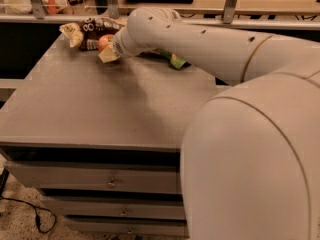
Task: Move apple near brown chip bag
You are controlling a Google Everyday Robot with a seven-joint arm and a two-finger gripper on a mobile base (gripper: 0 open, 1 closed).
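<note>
Gripper [109, 54] seemingly clasps one apple [104, 41]; just beside lies one brown chip bag [90, 28].

The gripper [109, 54], at eleven o'clock on the cabinet top [100, 109], looked like matt cream plastic, like the smooth arm shell [200, 39] at its three o'clock. The brown chip bag [92, 28] at its eleven o'clock was glossy, wrinkled film, the apple [103, 42] smooth-skinned with a faint sheen. The cabinet top was dull, matt grey.

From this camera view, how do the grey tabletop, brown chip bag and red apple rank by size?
Grey tabletop
Dark brown glossy chip bag
Small round red apple, by the robot's pincer near the tabletop's far edge
</note>
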